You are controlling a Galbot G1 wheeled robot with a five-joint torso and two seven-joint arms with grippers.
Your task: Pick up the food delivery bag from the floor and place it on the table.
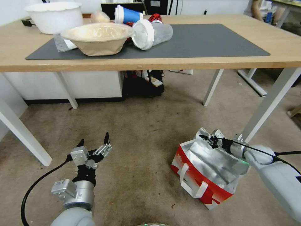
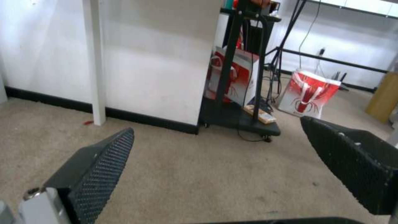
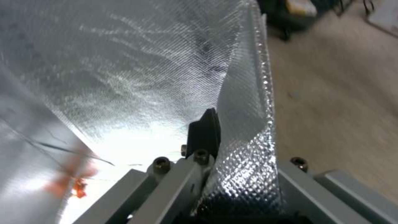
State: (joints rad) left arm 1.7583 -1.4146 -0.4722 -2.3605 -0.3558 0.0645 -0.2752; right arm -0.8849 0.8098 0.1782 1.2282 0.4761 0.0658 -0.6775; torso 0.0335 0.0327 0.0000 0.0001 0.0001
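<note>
Right gripper [image 1: 209,138] reaches in low from the right, jaws pinched on the silver foil rim of the boxy white-and-red paper food delivery bag [image 1: 205,175]. One bag, resting on the brown-grey floor [image 1: 141,150] beside a white leg of the light-wood table [image 1: 188,64]. Left gripper [image 1: 94,145] hovers above the floor, jaws spread, empty.

Probably an office: desks [image 1: 188,64], carpet [image 1: 141,131], cabling [image 2: 248,93].

White/red food delivery bag [image 1: 207,185] w/ silver foil lining
</note>
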